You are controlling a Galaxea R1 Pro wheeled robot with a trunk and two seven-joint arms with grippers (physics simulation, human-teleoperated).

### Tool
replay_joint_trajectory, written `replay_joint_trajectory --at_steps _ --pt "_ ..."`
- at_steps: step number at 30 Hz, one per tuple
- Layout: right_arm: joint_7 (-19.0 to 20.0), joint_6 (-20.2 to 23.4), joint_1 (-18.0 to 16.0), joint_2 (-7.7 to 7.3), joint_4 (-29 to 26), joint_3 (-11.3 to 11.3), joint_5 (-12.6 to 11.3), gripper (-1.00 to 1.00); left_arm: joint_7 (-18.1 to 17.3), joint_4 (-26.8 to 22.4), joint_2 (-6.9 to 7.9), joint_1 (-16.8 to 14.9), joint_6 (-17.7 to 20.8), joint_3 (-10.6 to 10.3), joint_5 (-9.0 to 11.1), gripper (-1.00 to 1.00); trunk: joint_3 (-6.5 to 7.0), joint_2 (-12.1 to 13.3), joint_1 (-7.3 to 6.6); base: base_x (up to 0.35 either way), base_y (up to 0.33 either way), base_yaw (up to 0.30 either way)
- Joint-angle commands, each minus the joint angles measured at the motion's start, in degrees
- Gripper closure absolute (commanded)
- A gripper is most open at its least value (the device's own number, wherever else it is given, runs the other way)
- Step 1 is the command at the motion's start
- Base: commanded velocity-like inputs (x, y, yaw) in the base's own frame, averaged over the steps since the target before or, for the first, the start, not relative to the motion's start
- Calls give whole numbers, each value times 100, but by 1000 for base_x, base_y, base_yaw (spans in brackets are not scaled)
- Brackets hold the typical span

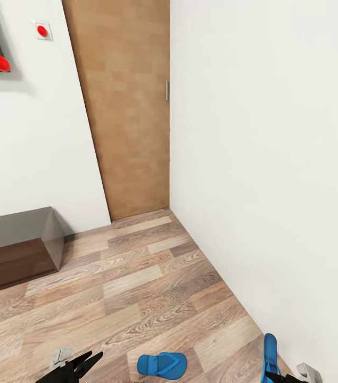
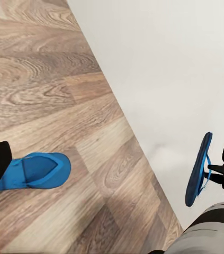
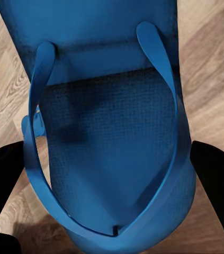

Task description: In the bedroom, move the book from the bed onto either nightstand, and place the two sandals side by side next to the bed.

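One bright blue sandal (image 1: 161, 365) lies flat on the wood floor, also seen in the left wrist view (image 2: 37, 170). The other sandal (image 1: 270, 355) hangs on edge close to the white wall, with my right gripper (image 1: 281, 378) shut on it. In the right wrist view this sandal (image 3: 109, 148) sits between the dark fingers (image 3: 215, 185), straps facing the camera. The left wrist view shows the held sandal (image 2: 198, 170) from the side. My left gripper (image 1: 86, 364) hovers open and holds nothing, left of the floor sandal. The book, bed and nightstands are out of view.
A brown door (image 1: 123, 106) stands shut in the corner ahead. The white wall (image 1: 270, 159) runs close along my right. A long low dark bench (image 1: 14, 250) stands against the left wall. Wood floor (image 1: 137, 287) stretches between them.
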Motion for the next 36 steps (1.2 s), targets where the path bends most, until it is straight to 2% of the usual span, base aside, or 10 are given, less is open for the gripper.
replay_joint_trajectory --at_steps 1,18,19,32,36 --pt "21 61 0 0 -4 -39 -9 100 -19 2 0 -4 60 3 25 -100 -5 -2 -1 0 0 236" --pt "19 31 0 -5 6 -40 -9 100 -19 2 0 -4 60 3 25 -100 -5 -2 -1 0 0 36" --pt "-14 -3 5 29 34 -68 -19 100 14 36 -5 -38 28 -31 58 -100 -5 -2 -1 0 0 0" --pt "-183 -212 4 18 40 -66 -18 100 -189 -13 -27 75 173 386 8 -100 -5 -2 -1 0 0 0" --pt "-180 -219 4 17 40 -66 -18 100 -192 -15 -27 76 176 406 7 -100 -5 -2 -1 0 0 0"
